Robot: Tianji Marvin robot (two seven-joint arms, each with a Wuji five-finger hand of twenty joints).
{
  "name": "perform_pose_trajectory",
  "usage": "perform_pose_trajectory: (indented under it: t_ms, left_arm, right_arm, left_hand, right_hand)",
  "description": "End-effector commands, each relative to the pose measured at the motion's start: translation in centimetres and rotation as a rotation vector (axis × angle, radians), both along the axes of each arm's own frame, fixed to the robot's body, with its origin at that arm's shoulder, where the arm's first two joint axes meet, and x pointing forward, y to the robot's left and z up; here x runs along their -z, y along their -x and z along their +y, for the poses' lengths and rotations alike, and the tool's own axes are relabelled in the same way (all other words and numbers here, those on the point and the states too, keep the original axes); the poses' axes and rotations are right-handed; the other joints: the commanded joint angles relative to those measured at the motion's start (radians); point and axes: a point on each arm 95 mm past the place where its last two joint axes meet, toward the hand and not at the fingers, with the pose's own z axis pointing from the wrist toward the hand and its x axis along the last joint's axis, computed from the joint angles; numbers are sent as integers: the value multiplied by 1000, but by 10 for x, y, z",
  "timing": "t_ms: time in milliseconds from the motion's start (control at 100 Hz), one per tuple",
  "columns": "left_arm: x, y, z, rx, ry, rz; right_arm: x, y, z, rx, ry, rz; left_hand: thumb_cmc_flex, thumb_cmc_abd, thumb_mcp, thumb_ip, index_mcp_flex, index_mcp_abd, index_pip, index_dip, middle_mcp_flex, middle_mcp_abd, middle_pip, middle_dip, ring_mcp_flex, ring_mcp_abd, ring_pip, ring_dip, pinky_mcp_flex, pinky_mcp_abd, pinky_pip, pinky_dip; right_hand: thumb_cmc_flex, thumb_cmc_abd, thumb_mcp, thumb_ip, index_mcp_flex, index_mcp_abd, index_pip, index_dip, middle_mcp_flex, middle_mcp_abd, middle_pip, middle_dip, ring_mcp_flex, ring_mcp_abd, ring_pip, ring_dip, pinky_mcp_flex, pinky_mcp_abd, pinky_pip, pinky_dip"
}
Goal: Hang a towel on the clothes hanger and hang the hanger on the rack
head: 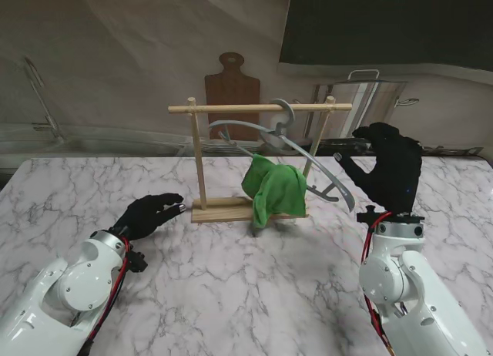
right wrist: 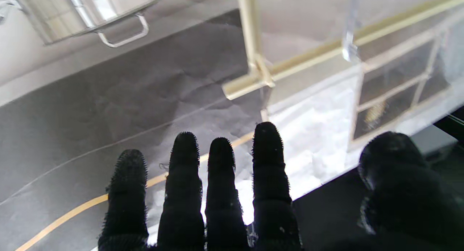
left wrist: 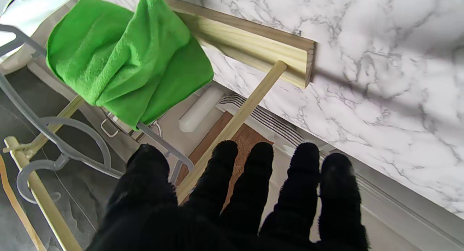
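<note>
Stand view: a white, grey-veined marble worktop (head: 231, 294) fills the lower half of the frame. At centre stands a wooden rack (head: 202, 152), its top bar crossing the middle of the frame. A grey hanger (head: 289, 144) hooks over that bar and tilts down toward the right, and a green towel (head: 273, 190) is draped over it, reaching down to the rack's base. Behind, at upper centre, a brown cutting board (head: 231, 82) leans on a grey wall; a steel pot (head: 362, 98) sits at upper right under a dark panel. The left hand (head: 150, 213) lies low at left centre, fingers loosely apart, holding nothing, just short of the rack's base. The right hand (head: 389, 171) is raised at right centre, fingers spread, empty, close to the hanger's lower end; I cannot tell whether they touch.

Left wrist view: black fingers (left wrist: 250, 178) rise apart from the lower edge. The towel fills the upper left, the rack's base crosses the top centre, marble covers the right.

Right wrist view: four fingers (right wrist: 185, 178) and a thumb stand apart along the lower edge. The rack's bar end is at upper centre, the pot at upper left, both blurred.
</note>
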Motion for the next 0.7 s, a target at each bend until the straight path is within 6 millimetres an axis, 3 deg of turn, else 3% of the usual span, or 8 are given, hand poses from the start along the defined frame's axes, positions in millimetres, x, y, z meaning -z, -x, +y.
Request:
perform_pose_trajectory:
  t_ms: [0, 360, 690]
  left_arm:
    - [1, 1, -5, 21, 3, 11]
    - [1, 2, -6, 25, 30, 4]
    - [1, 3, -6, 34, 60, 5]
  right_arm:
    - [-10, 9, 7, -38, -8, -41]
    - [-33, 50, 65, -321, -46, -110]
    - [-8, 63, 122, -550, -154, 76]
  left_hand:
    - [21, 60, 2, 2, -21, 5, -10, -16, -22, -5, -4, -9, -23, -10, -11, -12, -17, 22, -711, -10]
    - [21, 61, 2, 2, -13, 3, -3, -15, -93, -1, -23, -19, -44, -12, -17, -14, 2, 15, -710, 7]
    - [24, 61, 3, 2, 6, 3, 8, -10, -68, -1, -11, -20, -37, -11, -12, -13, 9, 17, -704, 20]
  right_hand:
    - [-13, 35, 15, 18, -16, -22, -2, -20, 16, -28, -36, -12, -14, -38, -30, -16, -17, -39, -20, -12]
    - [-1, 34, 39, 17, 20, -38, -37, -55, 96, -37, -125, -48, 31, -35, -75, -38, -2, -28, -50, -32]
    - [6, 40, 30, 18, 31, -36, -54, -59, 121, -29, -132, -48, 61, -26, -85, -37, 13, -16, -55, -41]
